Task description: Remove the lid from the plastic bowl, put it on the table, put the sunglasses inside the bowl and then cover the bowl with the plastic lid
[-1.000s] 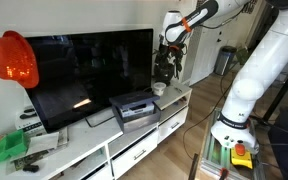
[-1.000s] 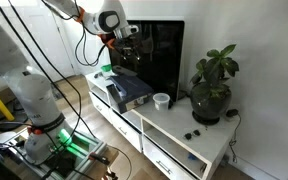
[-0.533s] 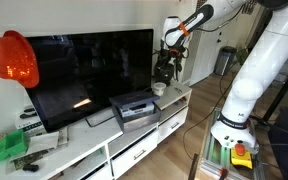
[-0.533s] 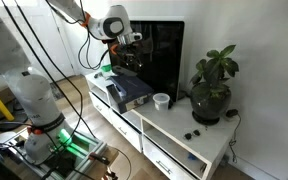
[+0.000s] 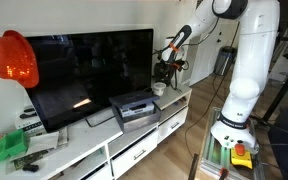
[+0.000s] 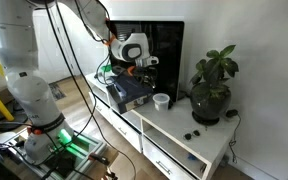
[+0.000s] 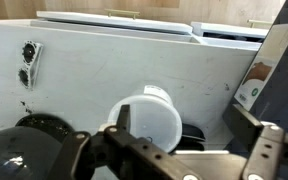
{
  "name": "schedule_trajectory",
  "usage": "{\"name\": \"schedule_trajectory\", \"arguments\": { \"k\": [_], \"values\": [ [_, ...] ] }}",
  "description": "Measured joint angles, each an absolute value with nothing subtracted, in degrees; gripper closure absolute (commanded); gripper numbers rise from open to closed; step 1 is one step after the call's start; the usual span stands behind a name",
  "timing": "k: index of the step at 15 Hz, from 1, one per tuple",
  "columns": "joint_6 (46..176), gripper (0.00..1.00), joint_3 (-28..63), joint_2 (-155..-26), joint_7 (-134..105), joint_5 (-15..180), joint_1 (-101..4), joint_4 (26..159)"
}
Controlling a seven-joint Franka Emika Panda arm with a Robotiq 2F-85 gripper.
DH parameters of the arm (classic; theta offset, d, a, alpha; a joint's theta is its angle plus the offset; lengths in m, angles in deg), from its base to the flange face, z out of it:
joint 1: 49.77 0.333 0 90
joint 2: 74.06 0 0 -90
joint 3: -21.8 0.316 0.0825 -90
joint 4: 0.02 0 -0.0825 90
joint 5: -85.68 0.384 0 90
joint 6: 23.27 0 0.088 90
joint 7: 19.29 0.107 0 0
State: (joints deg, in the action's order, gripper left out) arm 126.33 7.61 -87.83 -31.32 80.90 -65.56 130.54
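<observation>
In an exterior view the small whitish plastic bowl (image 5: 159, 89) stands on the smooth white table (image 5: 139, 150), with the gripper (image 5: 168, 64) above it. In an exterior view it sits between a grey box (image 6: 129, 92) and a potted plant (image 6: 212, 85). In the wrist view the jaws are spread wide over its round lid (image 7: 144, 122). The bowl looks light, thin and slippery, and is best pinched across the lid's rim.

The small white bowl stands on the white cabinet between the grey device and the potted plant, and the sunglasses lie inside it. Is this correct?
No. The sunglasses lie on the table in front of the potted plant, apart from the plastic bowl; an exterior view shows this. The rest is right.
</observation>
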Motion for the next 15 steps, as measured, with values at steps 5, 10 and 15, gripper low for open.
{"name": "schedule_trajectory", "arguments": {
  "k": [5,10,15],
  "values": [
    [128.3,0.0,11.3,-96.0,-37.1,87.9,-69.0,125.4],
    [129.2,0.07,13.6,-100.5,-38.4,89.4,-71.2,120.5],
    [128.4,0.0,11.5,-101.8,-31.4,89.4,-71.4,118.4]
  ]
}}
